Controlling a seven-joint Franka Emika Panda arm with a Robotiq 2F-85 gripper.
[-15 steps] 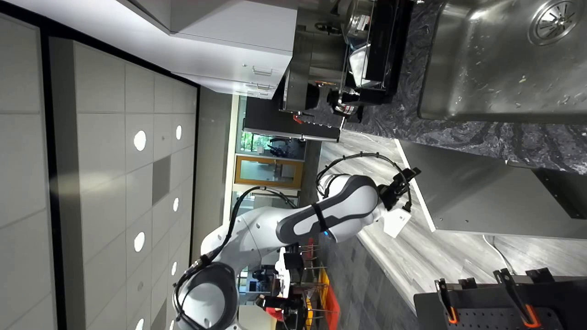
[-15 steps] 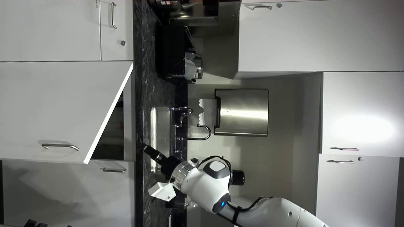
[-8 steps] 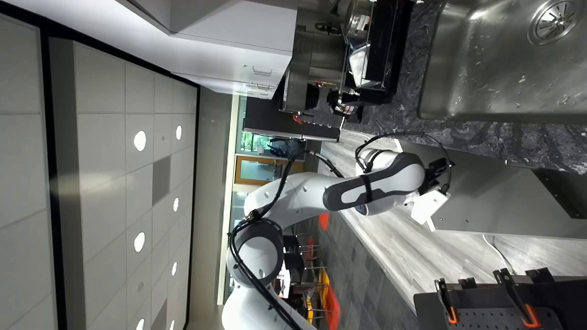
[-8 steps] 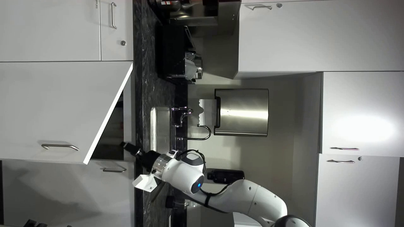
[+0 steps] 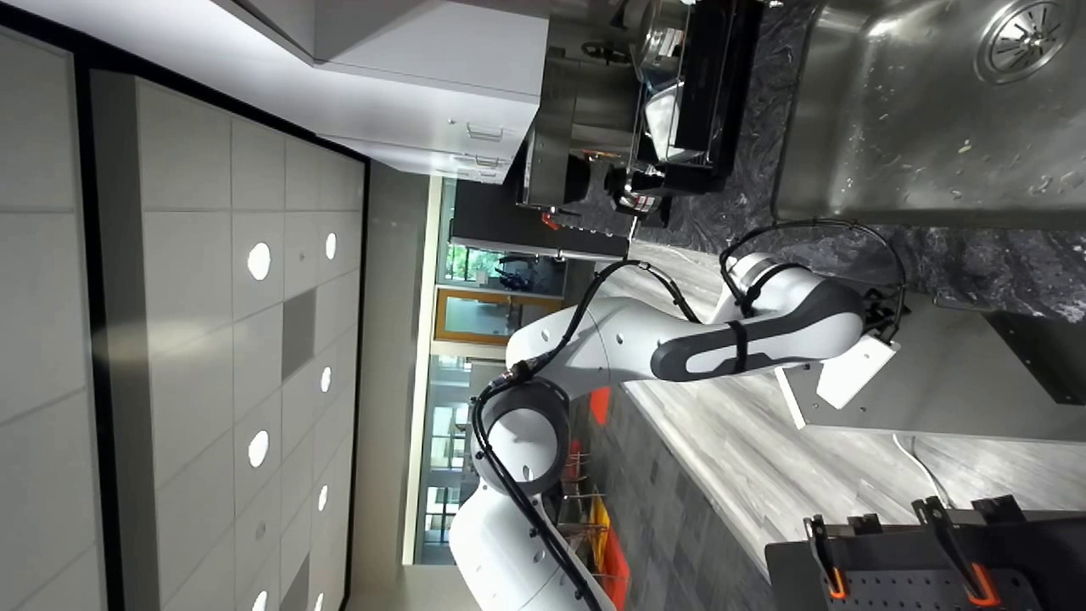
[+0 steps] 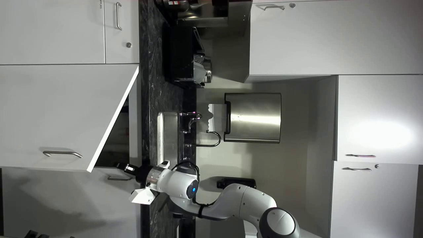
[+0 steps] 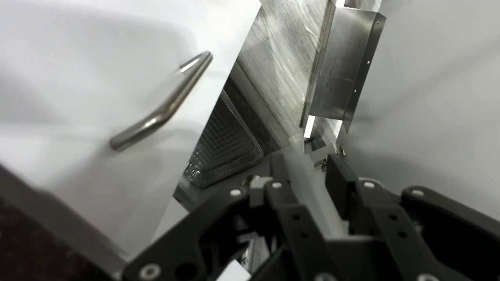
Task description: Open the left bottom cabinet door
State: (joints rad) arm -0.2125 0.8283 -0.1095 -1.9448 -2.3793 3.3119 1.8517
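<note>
The left bottom cabinet door stands part-way open in both exterior views, its slim steel handle on the outer face. Its plain inner face shows in an exterior view and, in the wrist view, as a grey panel at the right. My gripper has its tips at the gap between the door's free edge and the cabinet. Seen from the wrist, the gripper has its fingers apart with a space between them, the right one near the door's inner face. No contact with the door can be made out.
Beside the gap is the matching neighbouring door, shut; its handle lies left of the fingers. Above runs the dark stone countertop. Inside are a foil tray and a metal plate. A black stand carries clamps.
The arm has come down from in front of the countertop, and the gripper has moved past its front edge to the gap behind the door. The door itself has not visibly moved.
</note>
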